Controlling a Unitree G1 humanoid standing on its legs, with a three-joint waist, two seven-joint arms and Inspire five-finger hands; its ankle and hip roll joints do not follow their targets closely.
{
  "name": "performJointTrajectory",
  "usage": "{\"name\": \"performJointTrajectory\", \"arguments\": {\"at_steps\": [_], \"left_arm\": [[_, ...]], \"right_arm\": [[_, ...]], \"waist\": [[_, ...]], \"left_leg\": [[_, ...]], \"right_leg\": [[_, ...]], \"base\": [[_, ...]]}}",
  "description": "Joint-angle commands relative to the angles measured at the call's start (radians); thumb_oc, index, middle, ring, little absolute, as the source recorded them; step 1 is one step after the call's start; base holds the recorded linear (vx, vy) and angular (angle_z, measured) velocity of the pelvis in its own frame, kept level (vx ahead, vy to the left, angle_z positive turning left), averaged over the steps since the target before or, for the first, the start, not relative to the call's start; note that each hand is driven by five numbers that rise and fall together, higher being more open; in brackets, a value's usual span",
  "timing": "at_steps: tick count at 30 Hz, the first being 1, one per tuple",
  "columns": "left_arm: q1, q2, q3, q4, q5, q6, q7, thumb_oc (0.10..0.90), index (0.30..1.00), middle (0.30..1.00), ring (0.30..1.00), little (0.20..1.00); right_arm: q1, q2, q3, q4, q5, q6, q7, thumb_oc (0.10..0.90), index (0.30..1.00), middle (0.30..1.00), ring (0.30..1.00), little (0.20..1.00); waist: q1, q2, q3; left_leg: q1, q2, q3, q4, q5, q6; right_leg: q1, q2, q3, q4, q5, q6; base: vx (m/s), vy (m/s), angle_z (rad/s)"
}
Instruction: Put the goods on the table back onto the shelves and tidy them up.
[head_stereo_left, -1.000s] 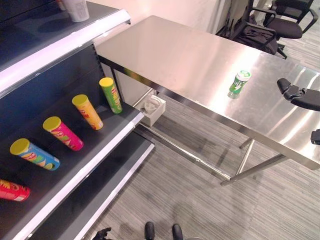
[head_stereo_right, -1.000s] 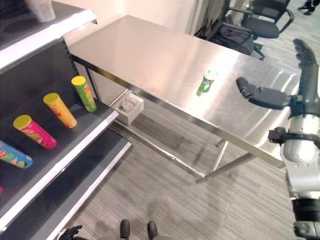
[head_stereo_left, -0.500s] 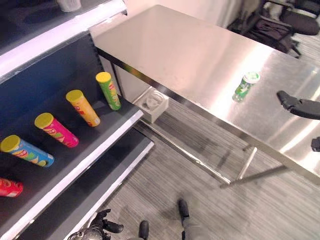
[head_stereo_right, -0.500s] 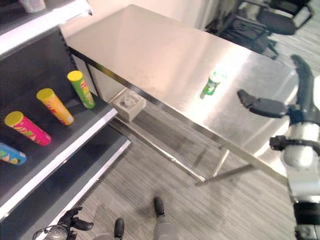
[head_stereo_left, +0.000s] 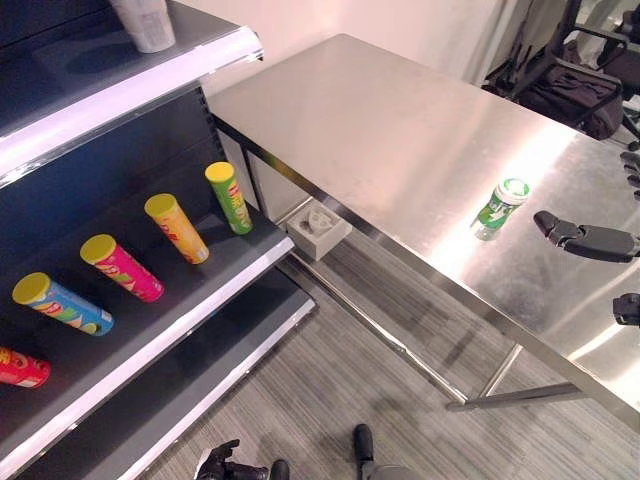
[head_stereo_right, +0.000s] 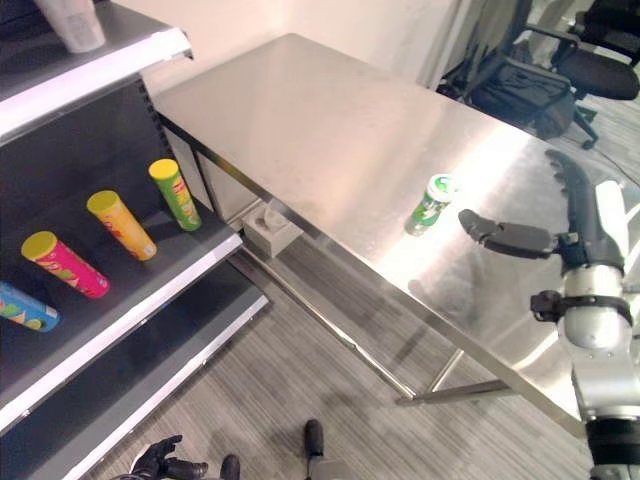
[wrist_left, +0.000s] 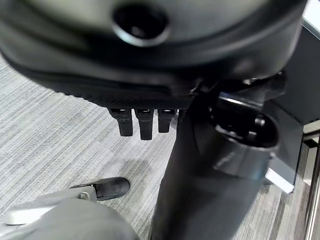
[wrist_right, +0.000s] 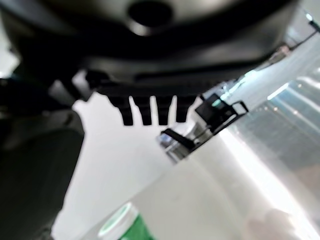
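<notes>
Right robot hand open, just beside upright green can on table.

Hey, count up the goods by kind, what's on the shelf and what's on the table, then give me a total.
Chip tubes lying on the shelf: 5 (green, orange, pink, blue, red)
Green bottle standing on the table: 1
White cup on the top shelf: 1
Total: 7

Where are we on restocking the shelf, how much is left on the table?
Done: five colourful tube cans, such as the green tube can, lie on the black shelf. In hand: nothing; the right hand is open beside the small green white-lidded bottle, apart from it. Left: that bottle stands on the steel table. The left hand hangs low.
</notes>
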Motion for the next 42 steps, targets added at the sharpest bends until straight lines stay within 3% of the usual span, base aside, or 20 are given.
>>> {"name": "performJointTrajectory", "arguments": {"at_steps": [1, 9, 17, 36, 38, 40, 42], "left_arm": [[0.016, 0.091, -0.026, 0.047, 0.03, -0.024, 0.002, 0.8, 0.9, 0.9, 0.9, 0.9], [0.017, 0.088, -0.038, 0.023, 0.009, -0.03, 0.026, 0.8, 0.9, 0.9, 0.9, 0.9], [0.019, 0.094, -0.075, 0.0, 0.005, -0.029, 0.032, 0.8, 0.9, 0.9, 0.9, 0.9], [0.021, 0.095, -0.085, -0.007, -0.006, -0.027, 0.069, 0.8, 0.9, 0.9, 0.9, 0.9], [0.022, 0.098, -0.086, -0.005, -0.004, -0.026, 0.07, 0.8, 0.9, 0.9, 0.9, 0.9], [0.022, 0.098, -0.085, -0.007, -0.008, -0.027, 0.073, 0.8, 0.9, 0.9, 0.9, 0.9], [0.021, 0.1, -0.084, -0.009, -0.011, -0.026, 0.075, 0.8, 0.9, 0.9, 0.9, 0.9]], "right_arm": [[-0.022, -0.012, -0.037, -0.066, -0.012, -0.074, -0.026, 0.8, 0.9, 0.9, 0.9, 0.9], [-0.081, 0.031, -0.005, 0.032, -0.116, -0.04, -0.132, 0.8, 0.9, 0.9, 0.9, 0.9], [-0.204, 0.072, 0.021, 0.109, -0.119, -0.026, -0.235, 0.8, 0.9, 0.9, 0.9, 0.9], [-0.284, 0.047, 0.007, 0.205, -0.159, 0.012, -0.365, 0.8, 0.9, 0.9, 0.9, 0.9], [-0.299, 0.042, 0.011, 0.216, -0.152, 0.013, -0.368, 0.521, 0.481, 0.481, 0.481, 0.481], [-0.312, 0.04, 0.02, 0.215, -0.152, 0.011, -0.371, 0.4, 0.3, 0.3, 0.3, 0.3], [-0.326, 0.032, 0.027, 0.221, -0.151, 0.012, -0.372, 0.4, 0.3, 0.3, 0.3, 0.3]], "waist": [[0.019, -0.077, -0.09], [0.032, -0.053, -0.064], [0.049, -0.031, -0.042], [0.061, -0.021, -0.029], [0.064, -0.023, -0.029], [0.066, -0.023, -0.028], [0.067, -0.024, -0.026]], "left_leg": [[-0.038, -0.047, 0.016, 0.002, -0.021, -0.006], [-0.085, -0.058, 0.006, 0.002, -0.011, -0.006], [-0.116, -0.071, -0.006, 0.002, -0.002, -0.004], [-0.116, -0.073, -0.024, 0.002, -0.006, -0.004], [-0.117, -0.073, -0.025, 0.002, -0.006, -0.004], [-0.115, -0.072, -0.024, 0.002, -0.007, -0.004], [-0.116, -0.071, -0.025, 0.002, -0.006, -0.005]], "right_leg": [[0.028, -0.033, -0.02, 0.033, -0.118, 0.09], [0.003, -0.045, -0.033, 0.02, -0.113, 0.095], [-0.019, -0.051, -0.042, 0.015, -0.11, 0.096], [-0.004, -0.05, -0.054, 0.013, -0.125, 0.093], [-0.005, -0.05, -0.055, 0.013, -0.125, 0.093], [-0.003, -0.05, -0.056, 0.013, -0.126, 0.093], [-0.003, -0.049, -0.059, 0.013, -0.126, 0.094]], "base": [[0.03, -0.021, 0.05], [0.0, -0.007, 0.03], [0.01, -0.02, 0.15], [0.0, -0.004, 0.01], [0.0, 0.0, 0.0], [0.0, 0.0, 0.0], [0.0, 0.0, 0.0]]}}
